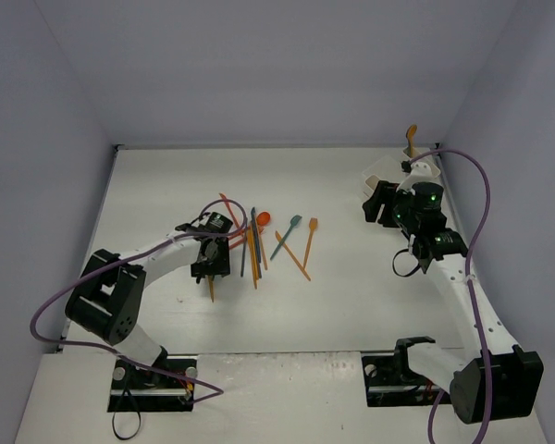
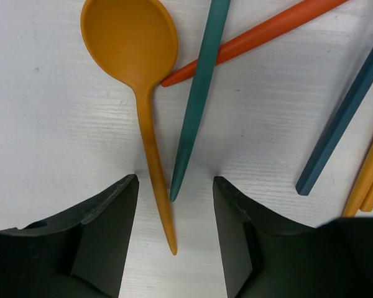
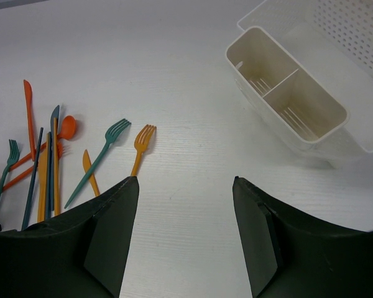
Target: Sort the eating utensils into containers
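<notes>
The tabletop (image 1: pixel 351 305) was white, and the close wrist views showed a faint streaked grain and a few tiny dark specks. Plain pale walls stood on three sides: the back wall (image 1: pixel 277 65), the left wall (image 1: pixel 37 185) and the right wall (image 1: pixel 527 111). A thin dark seam marked where the back wall met the tabletop.

We see a white table (image 1: pixel 351 185) in the middle, pale back wall (image 1: pixel 277 65) at twelve o'clock, left wall (image 1: pixel 37 157) at nine o'clock, right wall (image 1: pixel 527 102) at three o'clock, soft even lavender-tinged light.
</notes>
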